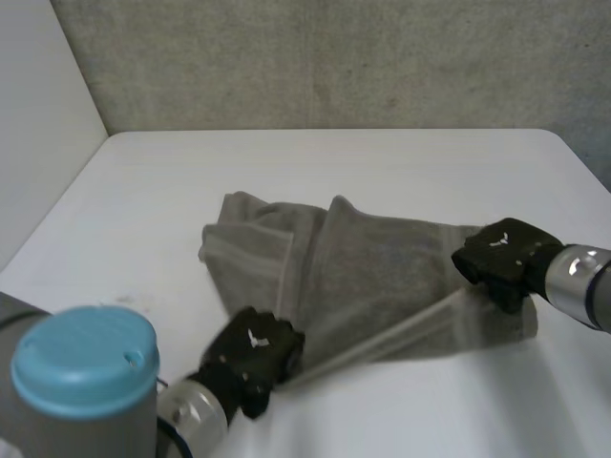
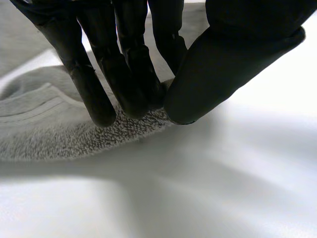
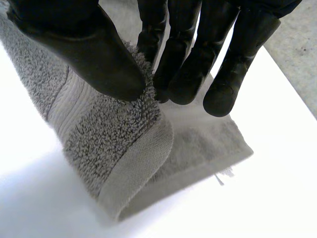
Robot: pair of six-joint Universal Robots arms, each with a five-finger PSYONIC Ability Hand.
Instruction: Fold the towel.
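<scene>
You have a white table [image 1: 382, 162] with a matt top. A rough grey wall [image 1: 334, 57] stands behind it at 12 o'clock, and a pale panel [image 1: 38, 124] closes it off at 9 o'clock.

The towel [image 1: 353, 277] lies on the table's near half. It is grey terry with a flat woven band along the hem, rumpled and partly doubled over, and a fold ridge runs through its middle from 12 toward 6. Its near edge is stretched in a straight line between the two hands.

Your left hand [image 1: 253, 355] is at the towel's 7 o'clock corner, with fingers [image 2: 94, 94] and thumb [image 2: 213, 74] closed in a pinch on the edge there. Your right hand [image 1: 501, 256] is at the 3 o'clock end, its thumb and fingers nipping a raised fold of the cloth, with the layers under it lying doubled on the table.
</scene>
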